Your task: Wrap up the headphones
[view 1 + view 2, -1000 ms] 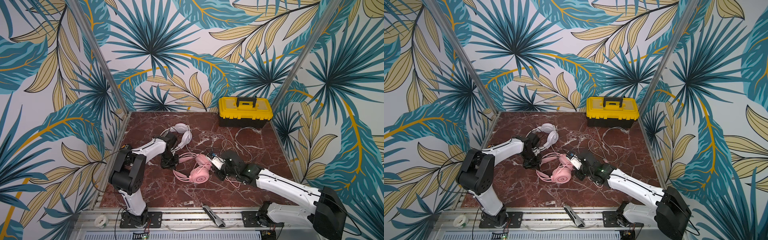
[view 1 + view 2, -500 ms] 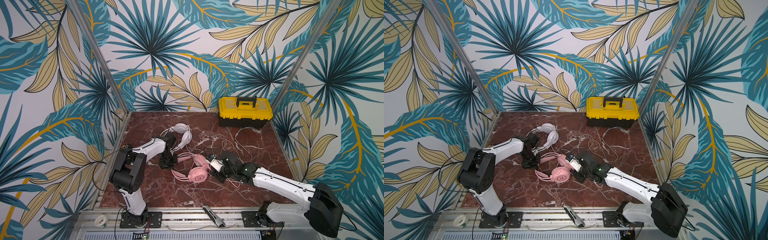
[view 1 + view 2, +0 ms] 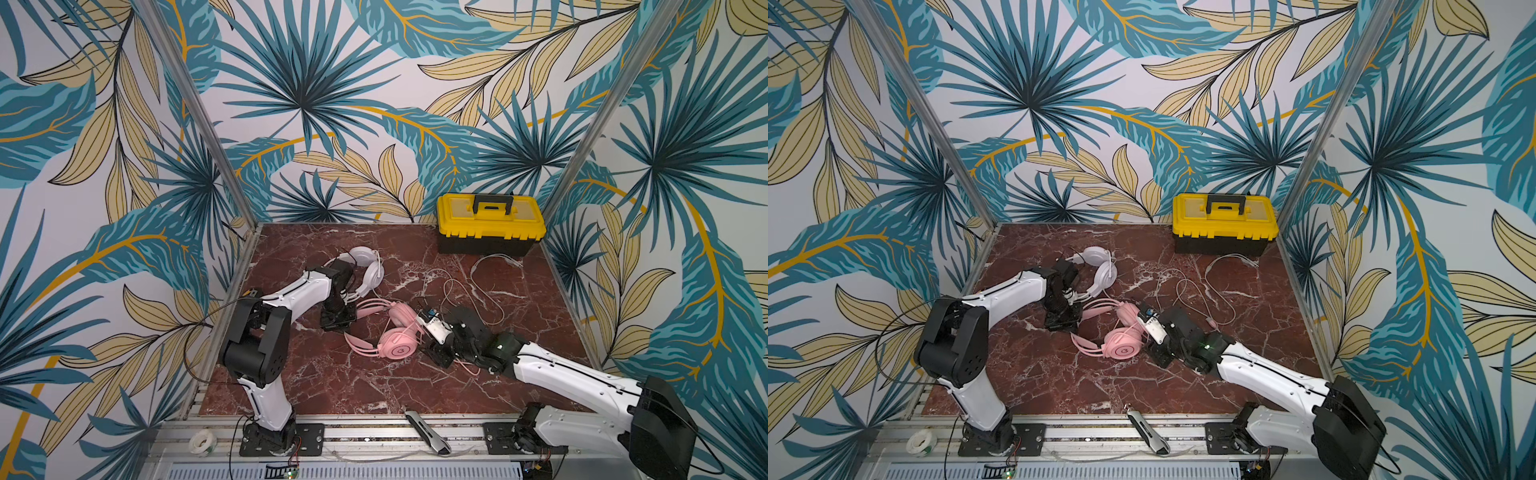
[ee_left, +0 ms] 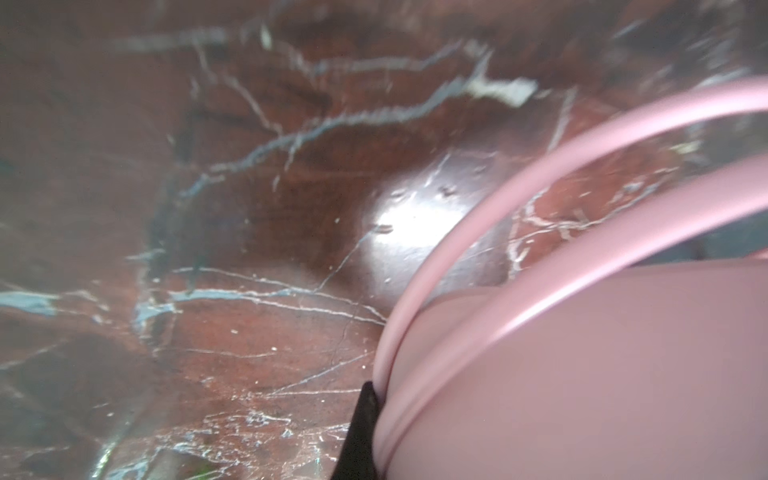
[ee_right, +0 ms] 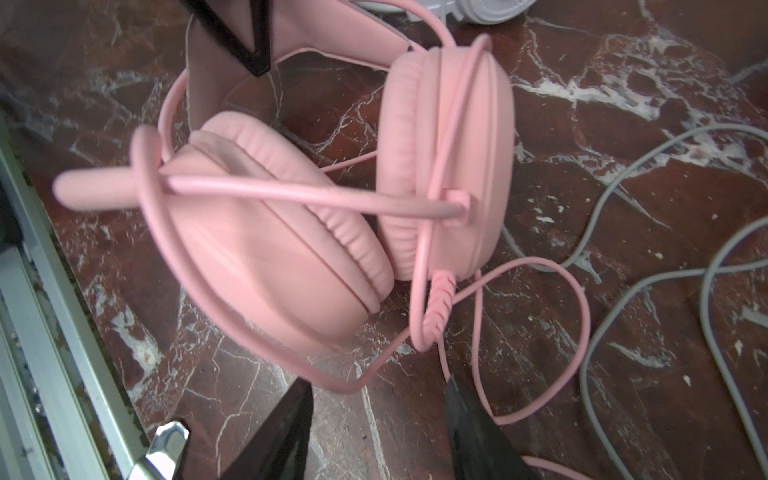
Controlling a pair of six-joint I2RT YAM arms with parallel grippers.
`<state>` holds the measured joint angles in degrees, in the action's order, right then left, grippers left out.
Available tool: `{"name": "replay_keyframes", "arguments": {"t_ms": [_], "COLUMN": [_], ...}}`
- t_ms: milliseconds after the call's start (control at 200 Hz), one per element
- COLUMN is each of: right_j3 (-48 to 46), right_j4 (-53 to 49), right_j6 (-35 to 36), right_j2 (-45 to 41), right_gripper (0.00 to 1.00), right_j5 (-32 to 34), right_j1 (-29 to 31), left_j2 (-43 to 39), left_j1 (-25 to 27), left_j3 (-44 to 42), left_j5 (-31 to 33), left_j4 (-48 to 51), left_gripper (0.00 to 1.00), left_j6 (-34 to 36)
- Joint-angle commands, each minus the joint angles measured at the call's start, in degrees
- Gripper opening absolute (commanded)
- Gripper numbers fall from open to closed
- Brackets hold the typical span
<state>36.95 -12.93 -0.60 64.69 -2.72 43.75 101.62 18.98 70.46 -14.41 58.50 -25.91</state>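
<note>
The pink headphones point(image 3: 395, 336) lie mid-table with their pink cable point(image 5: 469, 124) looped round the ear cups. More of that cable lies slack on the marble just ahead of my right gripper point(image 5: 378, 399). That gripper is open, its fingers point(image 5: 291, 419) apart on either side of the pink cable. In both top views it sits right of the pink cups point(image 3: 1121, 347). My left gripper point(image 3: 338, 320) is shut on the pink headband point(image 4: 582, 374), with one black finger point(image 4: 362, 432) showing against it. The white headphones point(image 3: 368, 270) lie behind the left arm.
The white set's grey cable point(image 3: 469, 291) trails loose toward a yellow toolbox point(image 3: 490, 224) at the back right. A utility knife point(image 3: 428, 432) and a tape roll point(image 3: 202, 442) lie on the front rail. Metal frame posts bound the marble top point(image 3: 332, 382).
My right gripper has gone from shut to open beside the pink ear cups. The pink headphones shifted slightly. The left arm has moved slightly back with them.
</note>
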Motion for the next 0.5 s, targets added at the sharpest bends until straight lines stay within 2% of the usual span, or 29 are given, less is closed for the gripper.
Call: {"name": "replay_keyframes", "arguments": {"t_ms": [0,110,200,340,496], "right_j3": [-2.2,-3.6,-3.6,0.3,3.6], "right_j4": [4.9,5.0,2.9,-3.8,-2.7], "right_j6": [-10.2,-14.2,-15.7,-16.6,-17.9], "right_j2": [-4.5,-8.0,-7.3,1.9,11.3], "right_gripper": [0.55,0.55,0.58,0.59,0.59], "right_j5": [0.8,1.1,0.4,-3.6,-7.3], "right_j1": [-3.2,-7.6,-11.9,-15.2,-15.4], "left_j2": [-2.3,-2.8,-3.3,-3.7,-4.6], "left_j1": [-0.9,-1.8,-2.7,-3.5,-3.5], "left_j3": [3.1,4.6,6.0,8.2,9.1], "left_j5": [-2.1,-2.1,-2.1,-2.2,-3.5], "left_j4": [3.4,5.6,6.7,8.2,8.7], "left_gripper": [0.00,0.00,0.00,0.00,0.00], "left_j6": [2.9,4.8,5.7,6.4,6.3]}}
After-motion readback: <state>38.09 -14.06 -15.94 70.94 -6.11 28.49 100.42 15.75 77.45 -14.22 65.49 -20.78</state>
